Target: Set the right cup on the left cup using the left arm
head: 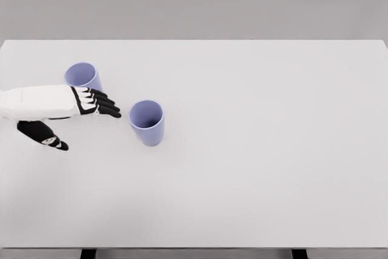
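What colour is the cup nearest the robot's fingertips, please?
The right cup is pale lavender-blue, seen in the head view.

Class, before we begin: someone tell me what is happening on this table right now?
A humanoid robot's left hand reaches in from the left over a white table, fingers spread and holding nothing. Two lilac cups stand upright and apart. The right cup is just beyond the fingertips, not yet grasped. The left cup sits behind the hand. Nothing is stacked so far. The right arm is out of view.

White table (254, 180) w/ dark legs, grey backdrop.
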`<state>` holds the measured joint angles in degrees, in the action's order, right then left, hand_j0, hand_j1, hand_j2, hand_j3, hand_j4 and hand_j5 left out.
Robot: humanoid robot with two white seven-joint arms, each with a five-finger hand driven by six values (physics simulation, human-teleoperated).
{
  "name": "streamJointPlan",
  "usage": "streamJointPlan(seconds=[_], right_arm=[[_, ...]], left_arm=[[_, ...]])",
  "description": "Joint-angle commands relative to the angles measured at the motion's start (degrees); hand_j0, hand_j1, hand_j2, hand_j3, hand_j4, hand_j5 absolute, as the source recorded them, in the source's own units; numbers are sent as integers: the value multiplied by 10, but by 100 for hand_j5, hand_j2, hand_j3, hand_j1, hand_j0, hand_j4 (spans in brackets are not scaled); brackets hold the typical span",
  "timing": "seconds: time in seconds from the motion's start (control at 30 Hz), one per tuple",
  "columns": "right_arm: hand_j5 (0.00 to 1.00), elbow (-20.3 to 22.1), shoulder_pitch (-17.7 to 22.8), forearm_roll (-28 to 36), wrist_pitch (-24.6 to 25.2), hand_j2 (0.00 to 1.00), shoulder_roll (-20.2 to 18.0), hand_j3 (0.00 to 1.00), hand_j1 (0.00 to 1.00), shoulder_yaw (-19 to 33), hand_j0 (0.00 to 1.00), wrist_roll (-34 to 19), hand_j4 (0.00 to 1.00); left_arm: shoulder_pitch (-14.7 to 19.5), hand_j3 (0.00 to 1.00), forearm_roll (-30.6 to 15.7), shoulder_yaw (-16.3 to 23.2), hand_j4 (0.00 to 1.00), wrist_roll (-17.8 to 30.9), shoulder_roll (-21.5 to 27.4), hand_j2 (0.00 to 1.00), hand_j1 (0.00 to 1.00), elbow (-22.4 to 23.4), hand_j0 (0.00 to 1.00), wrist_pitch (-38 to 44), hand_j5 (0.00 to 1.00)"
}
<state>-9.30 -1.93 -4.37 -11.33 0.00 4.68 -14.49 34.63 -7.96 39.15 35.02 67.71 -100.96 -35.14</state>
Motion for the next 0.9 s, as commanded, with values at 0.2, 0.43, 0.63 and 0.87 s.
streamJointPlan(seconds=[0.2,0.43,0.63,0.87], right_arm=[[100,-3,1,1,0,100,0,100,100,3,100,1,100],[100,-3,1,1,0,100,0,100,100,1,100,1,100],[100,-3,1,1,0,100,0,100,100,0,100,1,100],[100,-3,1,1,0,100,0,100,100,0,100,1,100]], left_arm=[[127,100,-6,102,100,0,-101,100,100,2,100,1,100],[156,100,-1,141,100,0,-148,100,100,39,100,1,100],[158,100,20,142,100,0,-179,100,100,128,100,1,100],[154,100,43,162,100,0,-210,100,100,147,100,1,100]])
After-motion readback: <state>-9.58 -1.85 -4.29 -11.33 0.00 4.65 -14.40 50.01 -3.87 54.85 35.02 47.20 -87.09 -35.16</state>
